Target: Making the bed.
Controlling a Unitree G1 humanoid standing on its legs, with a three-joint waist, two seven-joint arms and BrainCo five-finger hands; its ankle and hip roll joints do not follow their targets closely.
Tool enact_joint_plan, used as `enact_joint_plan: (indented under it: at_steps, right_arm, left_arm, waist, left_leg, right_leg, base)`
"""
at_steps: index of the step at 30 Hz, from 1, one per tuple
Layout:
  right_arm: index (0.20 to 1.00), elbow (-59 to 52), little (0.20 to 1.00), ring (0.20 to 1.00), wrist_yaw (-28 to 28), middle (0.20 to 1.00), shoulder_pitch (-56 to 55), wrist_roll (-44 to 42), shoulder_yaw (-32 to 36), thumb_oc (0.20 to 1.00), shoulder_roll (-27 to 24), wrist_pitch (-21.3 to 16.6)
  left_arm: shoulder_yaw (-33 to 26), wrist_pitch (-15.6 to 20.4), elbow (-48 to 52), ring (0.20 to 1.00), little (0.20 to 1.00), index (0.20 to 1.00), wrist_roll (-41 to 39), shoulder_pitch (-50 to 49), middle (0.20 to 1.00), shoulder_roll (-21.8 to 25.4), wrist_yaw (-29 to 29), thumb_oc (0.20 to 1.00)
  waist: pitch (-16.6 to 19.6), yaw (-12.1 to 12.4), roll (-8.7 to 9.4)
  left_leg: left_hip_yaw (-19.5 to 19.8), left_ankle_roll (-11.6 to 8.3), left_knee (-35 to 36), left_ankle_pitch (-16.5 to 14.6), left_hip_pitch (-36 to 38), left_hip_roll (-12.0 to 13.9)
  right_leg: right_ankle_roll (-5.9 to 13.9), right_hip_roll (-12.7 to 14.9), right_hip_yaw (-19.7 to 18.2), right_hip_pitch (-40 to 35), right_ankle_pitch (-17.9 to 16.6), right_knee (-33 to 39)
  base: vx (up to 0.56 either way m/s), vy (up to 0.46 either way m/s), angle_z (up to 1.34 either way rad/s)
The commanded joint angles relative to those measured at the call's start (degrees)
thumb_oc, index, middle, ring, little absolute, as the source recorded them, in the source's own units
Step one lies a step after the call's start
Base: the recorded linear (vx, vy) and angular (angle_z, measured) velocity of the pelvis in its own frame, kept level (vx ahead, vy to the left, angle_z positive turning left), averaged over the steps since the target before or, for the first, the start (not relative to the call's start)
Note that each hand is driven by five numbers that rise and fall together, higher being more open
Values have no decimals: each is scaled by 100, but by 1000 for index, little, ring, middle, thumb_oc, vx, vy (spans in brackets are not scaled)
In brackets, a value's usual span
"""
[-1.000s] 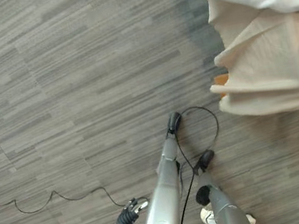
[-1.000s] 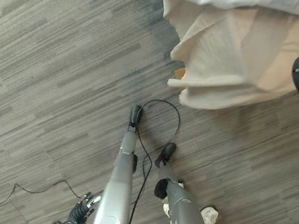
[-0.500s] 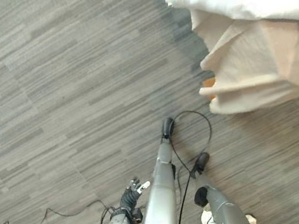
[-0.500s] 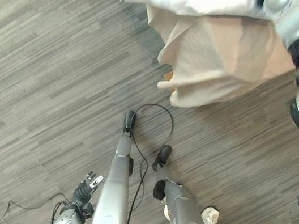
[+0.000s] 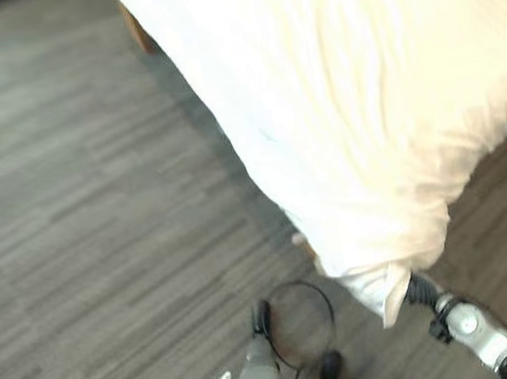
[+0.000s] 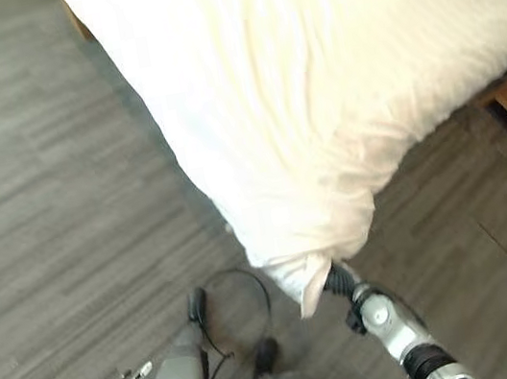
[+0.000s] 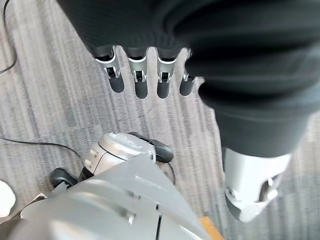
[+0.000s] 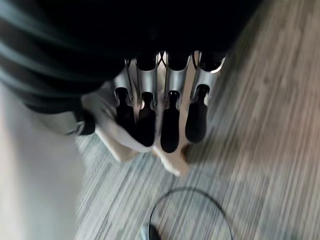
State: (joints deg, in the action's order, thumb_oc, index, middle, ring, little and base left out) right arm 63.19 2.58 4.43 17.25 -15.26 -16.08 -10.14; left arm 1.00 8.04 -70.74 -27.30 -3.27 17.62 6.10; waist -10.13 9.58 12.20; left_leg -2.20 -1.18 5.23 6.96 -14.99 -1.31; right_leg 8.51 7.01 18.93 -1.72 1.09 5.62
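Grey striped flooring (image 5: 75, 229) spreads across the left and near side of the scene, and the bed with its white duvet (image 5: 356, 104) is seen reaching from the far side toward the near right. Compared with half a second before, the whole picture has swung: where only a corner of bedding and a folded beige sheet were seen at the upper right, the broad white duvet is now spread across most of the scene, so the head camera is judged to have been turned toward the bed rather than the bedding moved. The right robot hand (image 6: 339, 279) is now found at the near corner of the duvet (image 6: 311, 272), where earlier it was not at the cloth. In the right wrist view its fingers (image 8: 170, 125) are curled down with pale fabric (image 8: 120, 135) bunched under them, so the corner is judged to be clenched in it, ready to be pulled straight. The left robot hand (image 7: 145, 75) is hung low over the floor, fingers relaxed and holding nothing.
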Motion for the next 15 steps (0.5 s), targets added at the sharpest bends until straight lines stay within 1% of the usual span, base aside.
enact_joint_plan:
  at_steps: [1, 3, 4, 5, 8, 9, 10, 11, 12, 13, 14, 15]
  right_arm:
    - [1000, 1095, 1000, 1000, 341, 1000, -1346, -585, -360, 1000, -346, 836]
    - [1000, 1694, 1000, 1000, 425, 1000, -1360, -826, -99, 1000, -263, 949]
    - [1000, 2102, 1000, 1000, 293, 1000, -1147, -1455, 483, 1000, -419, 1002]
    - [1000, 2132, 1000, 1000, 68, 1000, -988, -1959, 967, 1000, -711, 954]
    - [1000, 1909, 1000, 1000, -120, 1000, -862, -2191, 1383, 1000, -1223, 866]
    - [1000, 1904, 1000, 1000, -120, 1000, -868, -2190, 1387, 1000, -1228, 870]
    - [1000, 1602, 1000, 1000, -178, 1000, -864, -2329, 1547, 1000, -1415, 818]
    - [1000, 859, 1000, 1000, -270, 1000, -922, -2623, 1810, 1000, -1611, 711]
    - [1000, -69, 1000, 1000, -378, 1000, -1035, -2881, 2049, 1000, -1696, 588]
    - [1000, -1265, 1000, 1000, -422, 1000, -1148, -3202, 2285, 1000, -1743, 422]
    - [200, -2450, 200, 200, -415, 200, -1317, -3465, 2524, 200, -1648, 106]
    - [200, -2475, 200, 200, -416, 200, -1338, -3462, 2536, 200, -1644, 119]
  left_arm:
    - [-100, -178, -462, 1000, 1000, 1000, 423, -191, 1000, -47, 102, 1000]
    - [-198, -204, -606, 1000, 1000, 1000, 583, -253, 1000, -35, 156, 1000]
    - [-290, -254, -725, 1000, 1000, 1000, 646, -250, 1000, -31, 198, 1000]
    - [-376, -265, -796, 1000, 1000, 1000, 652, -253, 1000, -7, 149, 1000]
    - [-346, -250, -760, 1000, 1000, 1000, 757, -336, 1000, 5, 132, 1000]
    - [-343, -250, -759, 1000, 1000, 1000, 757, -336, 1000, 1, 131, 1000]
    - [-332, -219, -727, 1000, 1000, 1000, 756, -361, 1000, -11, 120, 1000]
    - [-356, -190, -677, 1000, 1000, 1000, 729, -392, 1000, -37, 98, 1000]
    - [-395, -162, -618, 1000, 1000, 1000, 678, -404, 1000, -69, 76, 1000]
    - [-458, -149, -574, 1000, 1000, 1000, 637, -412, 1000, -114, 50, 1000]
    - [-483, -120, -548, 1000, 1000, 1000, 681, -390, 1000, -191, 22, 1000]
    - [-478, -119, -550, 1000, 1000, 1000, 682, -391, 1000, -191, 21, 1000]
  waist:
    - [28, -181, -185]
    - [201, -170, -245]
    - [348, -194, -321]
    - [437, -223, -366]
    - [548, -281, -398]
    - [545, -277, -403]
    - [558, -313, -412]
    - [571, -377, -428]
    - [569, -442, -442]
    - [559, -515, -457]
    - [562, -584, -495]
    - [563, -580, -496]
  left_leg:
    - [-322, -86, -23, -174, 476, 290]
    - [-321, -76, -23, -205, 568, 271]
    - [-334, -75, -23, -233, 656, 265]
    - [-354, -72, -23, -260, 728, 259]
    - [-374, -74, -23, -272, 773, 274]
    - [-375, -75, -23, -273, 777, 275]
    - [-393, -77, -23, -274, 798, 281]
    - [-420, -79, -23, -273, 820, 287]
    - [-446, -79, -23, -282, 830, 287]
    - [-477, -84, -23, -297, 863, 299]
    - [-498, -83, -23, -281, 853, 308]
    - [-497, -83, -23, -282, 854, 308]
  right_leg:
    - [8, 36, -4, 308, -403, -68]
    - [6, 45, 5, 199, -376, -62]
    - [20, 54, 5, 144, -375, -62]
    - [21, 63, -16, 106, -376, -62]
    - [25, 55, -63, 98, -392, -62]
    - [24, 54, -64, 95, -392, -62]
    - [25, 54, -85, 83, -399, -62]
    - [28, 56, -127, 82, -413, -62]
    - [30, 56, -172, 91, -418, -62]
    - [33, 59, -205, 84, -420, -62]
    - [29, 56, -224, 116, -433, -62]
    - [29, 55, -223, 114, -433, -62]
  base:
    - [60, -9, -5]
    - [88, -14, -15]
    - [61, -11, -25]
    - [54, -8, -30]
    - [4, -15, -21]
    - [-9, -3, -4]
    - [-13, 7, 5]
    - [-26, 13, 6]
    - [0, 0, 0]
    - [-44, 20, -2]
    - [-31, 13, -6]
    - [-24, 10, -9]
